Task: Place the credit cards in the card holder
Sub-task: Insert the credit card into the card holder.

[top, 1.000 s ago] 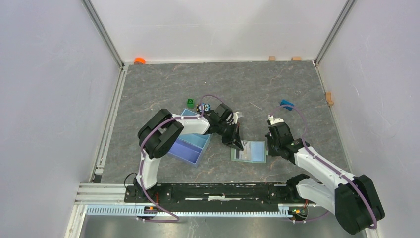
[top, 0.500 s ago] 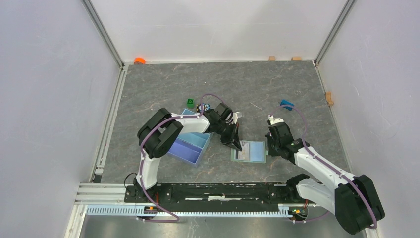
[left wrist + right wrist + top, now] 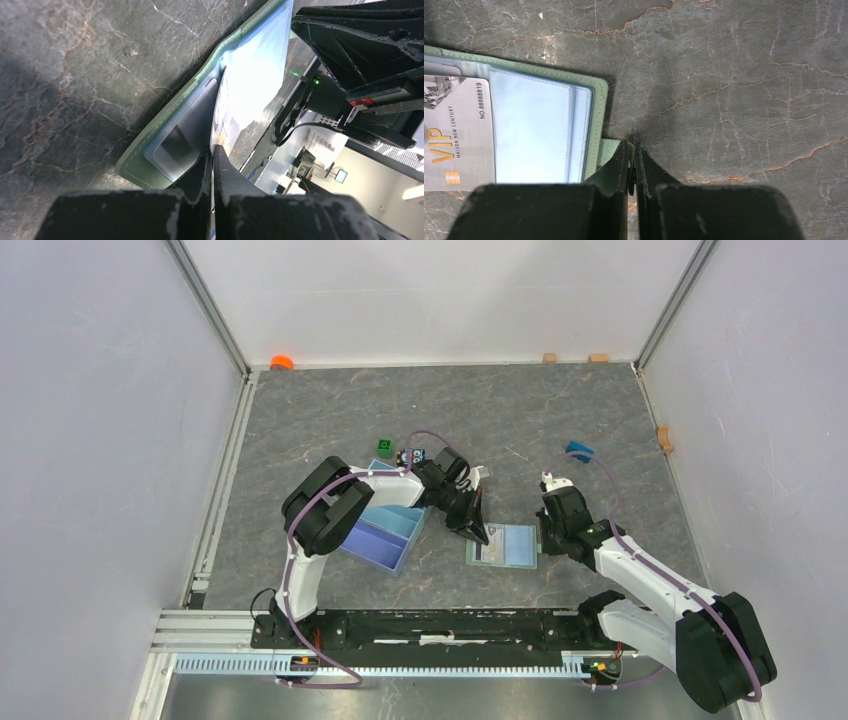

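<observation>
Left gripper (image 3: 212,156) pressed together on the edge of a credit card (image 3: 456,132). The card has VIP print and lies over the left half of the card holder (image 3: 508,546). Right gripper (image 3: 633,152) pinches the card holder by its snap tab (image 3: 610,147) at the right edge. Holder open, flat on the table (image 3: 560,410), about midway along the near edge and set in from it. Light blue tray (image 3: 385,538) near its left side, apart.
</observation>
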Controlling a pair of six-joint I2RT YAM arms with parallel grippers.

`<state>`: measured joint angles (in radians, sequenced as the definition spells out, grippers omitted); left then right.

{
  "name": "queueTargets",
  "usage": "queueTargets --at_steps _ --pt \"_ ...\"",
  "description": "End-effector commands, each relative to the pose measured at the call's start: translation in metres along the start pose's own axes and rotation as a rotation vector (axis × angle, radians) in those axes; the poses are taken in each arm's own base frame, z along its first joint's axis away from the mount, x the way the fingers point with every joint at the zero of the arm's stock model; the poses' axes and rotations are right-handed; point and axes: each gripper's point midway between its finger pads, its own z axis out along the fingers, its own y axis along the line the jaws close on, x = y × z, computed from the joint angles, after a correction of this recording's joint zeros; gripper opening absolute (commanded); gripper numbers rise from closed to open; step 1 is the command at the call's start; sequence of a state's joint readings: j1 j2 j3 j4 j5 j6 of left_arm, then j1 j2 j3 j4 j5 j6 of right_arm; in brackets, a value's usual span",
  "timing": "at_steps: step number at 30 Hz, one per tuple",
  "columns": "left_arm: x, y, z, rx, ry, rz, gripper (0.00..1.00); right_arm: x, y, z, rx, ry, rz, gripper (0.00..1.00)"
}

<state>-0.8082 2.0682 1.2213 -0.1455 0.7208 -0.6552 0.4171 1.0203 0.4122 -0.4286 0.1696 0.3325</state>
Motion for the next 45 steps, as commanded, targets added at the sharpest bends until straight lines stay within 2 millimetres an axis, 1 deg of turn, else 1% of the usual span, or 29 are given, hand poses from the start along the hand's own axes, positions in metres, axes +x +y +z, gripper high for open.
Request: queueTargets --at_steps 1,16,23,25,28,29,30,31,33,34,39,41,43,45 --pt "-0.006 0.007 0.006 -0.014 -0.011 0.005 0.02 0.002 -0.007 0.0 0.037 0.008 -0.008 0.0" --pt "-0.011 0.007 0.014 0.014 -0.026 -0.027 0.02 0.003 -0.007 0.001 0.037 0.013 -0.01 0.0" --pt "-0.012 0.0 0.009 0.03 -0.037 -0.022 0.02 0.008 -0.007 0.004 0.04 0.028 -0.014 0.0" --pt "-0.011 0.0 0.01 0.034 -0.037 -0.025 0.02 0.006 -0.005 0.003 0.028 0.025 -0.01 0.0" --pt "-0.011 0.001 0.01 0.032 -0.037 -0.026 0.02 -0.002 -0.003 -0.001 0.018 0.007 -0.002 0.0" --pt "-0.01 0.001 0.01 0.03 -0.037 -0.027 0.02 -0.005 -0.003 -0.003 0.019 -0.001 0.003 0.03" --pt "-0.01 0.003 0.011 0.026 -0.035 -0.029 0.02 -0.008 -0.003 -0.005 0.024 -0.008 0.009 0.11" --pt "-0.009 0.004 0.011 0.023 -0.034 -0.03 0.02 -0.012 -0.003 -0.008 0.025 -0.02 0.015 0.16" --pt "-0.008 0.006 0.011 0.015 -0.035 -0.031 0.02 -0.022 0.0 -0.015 0.013 -0.054 0.036 0.32" --pt "-0.008 0.007 0.011 0.012 -0.035 -0.031 0.02 -0.027 0.002 -0.019 0.003 -0.069 0.045 0.36" --pt "-0.006 0.011 0.012 0.003 -0.033 -0.034 0.02 -0.046 0.011 -0.038 -0.057 -0.134 0.092 0.49" --pt "-0.004 0.012 0.012 0.001 -0.03 -0.034 0.02 -0.049 0.022 -0.044 -0.119 -0.152 0.102 0.52" --pt "-0.004 0.011 0.011 0.002 -0.031 -0.031 0.02 -0.051 0.033 -0.047 -0.184 -0.164 0.113 0.54" --pt "-0.005 0.011 0.011 0.001 -0.033 -0.031 0.02 -0.046 0.04 -0.046 -0.229 -0.159 0.127 0.56"
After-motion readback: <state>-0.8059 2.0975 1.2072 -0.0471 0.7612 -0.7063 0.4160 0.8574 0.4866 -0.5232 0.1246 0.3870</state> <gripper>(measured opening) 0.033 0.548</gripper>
